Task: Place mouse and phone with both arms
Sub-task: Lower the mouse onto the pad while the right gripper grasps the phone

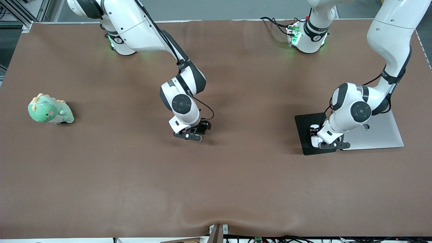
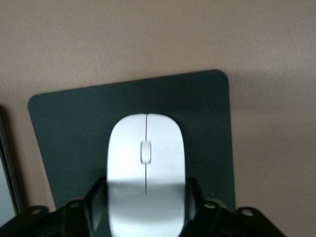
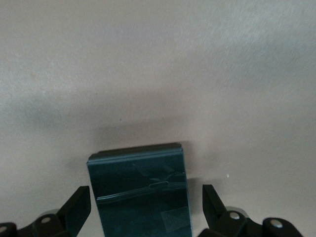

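The left claw (image 1: 332,145), at the right of the front view, stood low over the black mouse pad (image 1: 305,135). Its fingers (image 2: 96,200) pressed on both sides of the white mouse (image 2: 146,168), which seemed to rest on the pad or just above it. The pad lay beside a silver laptop (image 1: 381,133).

The right claw (image 1: 191,135), in the middle of the front view, was open, its fingers apart from the phone (image 3: 140,190) lying on the brown bench (image 1: 135,175) between them.

I judged the phone as not yet placed and the mouse almost placed; its release, the phone's grasp and placing, and both retreats remained. A green toy (image 1: 50,109) sat at the left edge.
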`<state>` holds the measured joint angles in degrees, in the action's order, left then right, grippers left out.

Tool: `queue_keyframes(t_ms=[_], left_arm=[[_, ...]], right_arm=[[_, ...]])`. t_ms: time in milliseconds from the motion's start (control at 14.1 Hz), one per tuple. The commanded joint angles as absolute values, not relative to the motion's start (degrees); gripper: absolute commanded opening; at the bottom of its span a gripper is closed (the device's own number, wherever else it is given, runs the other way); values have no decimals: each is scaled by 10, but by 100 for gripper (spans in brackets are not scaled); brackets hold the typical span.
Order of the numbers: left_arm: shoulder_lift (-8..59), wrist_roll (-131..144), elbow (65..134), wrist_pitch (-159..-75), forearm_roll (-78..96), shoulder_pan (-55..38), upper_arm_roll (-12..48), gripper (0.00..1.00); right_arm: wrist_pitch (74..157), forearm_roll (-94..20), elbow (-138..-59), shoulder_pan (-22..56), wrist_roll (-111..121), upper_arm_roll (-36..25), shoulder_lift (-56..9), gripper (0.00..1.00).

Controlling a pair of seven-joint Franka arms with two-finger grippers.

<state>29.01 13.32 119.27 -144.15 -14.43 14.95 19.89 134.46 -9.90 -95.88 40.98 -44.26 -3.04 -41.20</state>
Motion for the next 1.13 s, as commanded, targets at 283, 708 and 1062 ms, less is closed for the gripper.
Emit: queue_keyframes(t_ms=[283,708,1062], left_arm=[[237,127,1119,-1329,-152,157,202,100],[133,65,1050,-1126,-87,166,212,100],[51,22,984,-982,-1,198,210,100]], right_arm=[[1359,-103,-965,422,-472,-26,-418,100],[1359,-84,-969,420,-464,-27,-417,50],[1352,-70,-961,397,-465,-26,-410,0]])
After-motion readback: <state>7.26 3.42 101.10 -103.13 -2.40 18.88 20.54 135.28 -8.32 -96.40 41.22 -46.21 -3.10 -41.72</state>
